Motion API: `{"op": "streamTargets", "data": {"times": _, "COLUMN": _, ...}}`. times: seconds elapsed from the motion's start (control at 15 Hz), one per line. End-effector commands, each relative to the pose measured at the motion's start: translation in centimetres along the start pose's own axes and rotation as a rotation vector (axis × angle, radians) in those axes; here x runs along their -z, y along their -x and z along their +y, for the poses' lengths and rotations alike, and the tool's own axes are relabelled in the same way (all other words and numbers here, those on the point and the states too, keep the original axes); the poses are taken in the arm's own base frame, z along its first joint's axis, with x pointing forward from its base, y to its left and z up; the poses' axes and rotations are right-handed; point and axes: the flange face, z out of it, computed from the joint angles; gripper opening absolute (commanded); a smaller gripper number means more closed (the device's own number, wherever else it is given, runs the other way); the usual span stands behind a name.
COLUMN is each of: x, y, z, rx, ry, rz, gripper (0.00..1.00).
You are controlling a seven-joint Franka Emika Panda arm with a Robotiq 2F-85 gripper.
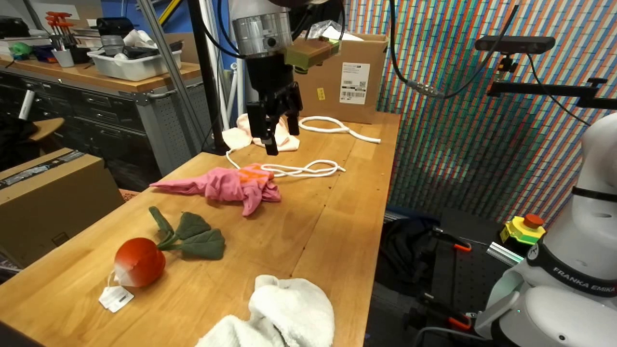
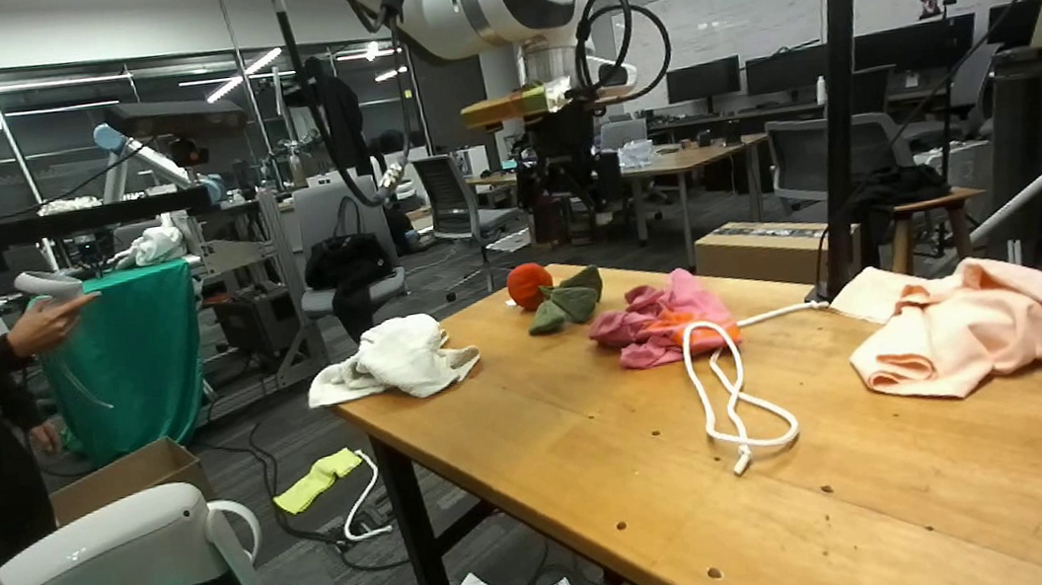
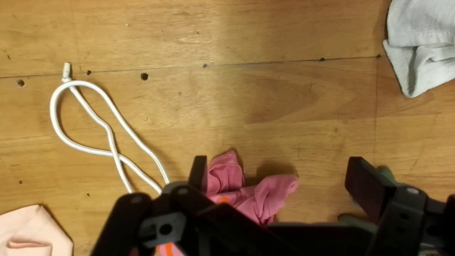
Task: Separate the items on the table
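Note:
Soft items lie apart along the wooden table (image 1: pixel 347 231). A rumpled white towel (image 1: pixel 299 308) is at one end, near a red ball toy (image 1: pixel 140 262) with green leaves (image 1: pixel 205 243). Bunched pink cloth (image 3: pixel 263 197) with orange patches lies mid-table. Thin white rope (image 3: pixel 78 83) loops out beside it and touches it; whether they are joined I cannot tell. A folded peach cloth (image 2: pixel 982 325) sits further along, with a thicker white rope loop (image 1: pixel 323 130) beyond. My gripper (image 3: pixel 279 170) hangs above the table, open, nothing between its fingers, the pink cloth partly hidden below it.
A cardboard box (image 1: pixel 356 79) with a white label stands on the table's end. A black post (image 2: pixel 840 94) rises at the table edge near the peach cloth. A grey workbench (image 1: pixel 164 115) and another cardboard box (image 1: pixel 58 202) stand beside the table.

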Motion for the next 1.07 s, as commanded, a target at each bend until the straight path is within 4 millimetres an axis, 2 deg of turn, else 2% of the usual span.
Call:
{"op": "streamTargets", "data": {"times": 0.0, "x": -0.4, "y": -0.2, "z": -0.4, "rx": 0.029, "ry": -0.068, "rz": 0.054, "gripper": 1.00}}
{"op": "streamTargets", "data": {"times": 0.27, "x": -2.1, "y": -1.7, "z": -1.7, "rx": -0.002, "ry": -0.105, "rz": 0.126, "gripper": 1.00}}
{"op": "streamTargets", "data": {"times": 0.6, "x": -5.5, "y": -4.1, "z": -3.1, "rx": -0.059, "ry": -0.116, "rz": 0.198, "gripper": 1.00}}
{"op": "streamTargets", "data": {"times": 1.0, "x": -9.2, "y": -7.1, "z": -3.8, "rx": -0.132, "ry": -0.093, "rz": 0.277, "gripper": 1.00}}
